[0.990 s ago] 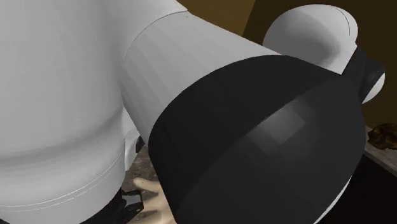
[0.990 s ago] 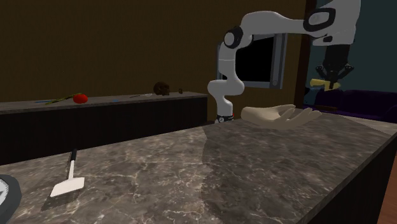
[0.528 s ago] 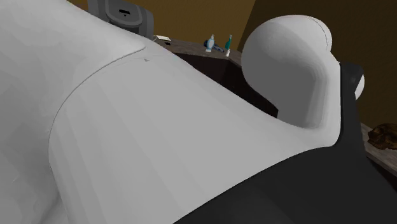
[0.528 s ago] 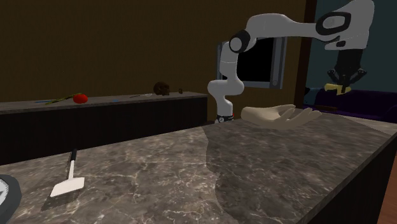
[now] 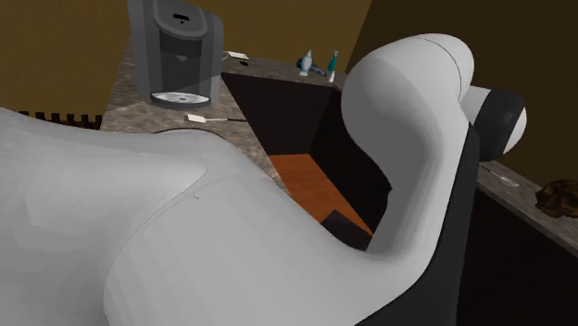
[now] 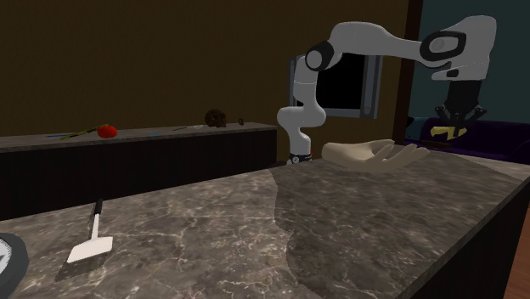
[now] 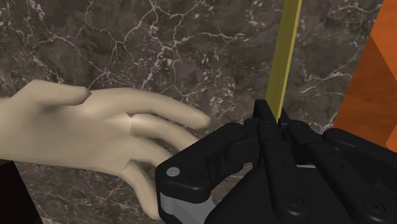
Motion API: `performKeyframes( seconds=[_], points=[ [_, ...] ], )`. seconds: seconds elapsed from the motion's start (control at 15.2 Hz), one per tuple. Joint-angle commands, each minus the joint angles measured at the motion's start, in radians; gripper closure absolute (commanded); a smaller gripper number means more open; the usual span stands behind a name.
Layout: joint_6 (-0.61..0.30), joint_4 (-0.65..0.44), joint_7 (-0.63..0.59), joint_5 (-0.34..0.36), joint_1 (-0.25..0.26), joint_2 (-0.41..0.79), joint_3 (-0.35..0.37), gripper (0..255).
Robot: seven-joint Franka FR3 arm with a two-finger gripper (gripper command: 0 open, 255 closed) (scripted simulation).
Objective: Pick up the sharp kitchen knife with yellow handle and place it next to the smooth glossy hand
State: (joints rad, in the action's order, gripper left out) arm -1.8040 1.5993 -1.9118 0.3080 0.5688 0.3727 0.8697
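The knife's yellow handle [image 7: 284, 57] sticks out from between my black fingers, and my gripper [image 7: 275, 118] is shut on it. Its blade is hidden. In the second exterior view my gripper [image 6: 456, 119] hangs above the counter's far right end with the yellow knife [image 6: 445, 132] under it. It is just past the fingertips of the pale glossy hand [image 6: 374, 154]. That hand [image 7: 95, 133] lies flat on the dark marble counter [image 7: 159, 44], its fingers pointing toward my gripper, close beside it.
A white spatula [image 6: 91, 242] lies at the counter's near left. A red object [image 6: 106, 131] and a brown lump [image 6: 217, 116] sit on the back ledge. A grey coffee machine [image 5: 176, 56] and small bottles [image 5: 317, 63] stand beyond my arm. Orange floor [image 7: 372, 76] borders the counter edge.
My gripper has carried the knife toward the second exterior view's right and lower, past the hand's fingertips. The arm swung in the shoulder view, uncovering the coffee machine.
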Motion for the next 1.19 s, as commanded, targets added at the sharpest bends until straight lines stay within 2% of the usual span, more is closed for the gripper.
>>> performKeyframes(
  seconds=[0.0,1.12],
  points=[
    [-0.023,0.017,-0.005,0.008,0.001,0.009,-0.004,255],
    [-0.213,0.158,-0.055,0.080,0.016,0.084,-0.045,255]
  ],
)
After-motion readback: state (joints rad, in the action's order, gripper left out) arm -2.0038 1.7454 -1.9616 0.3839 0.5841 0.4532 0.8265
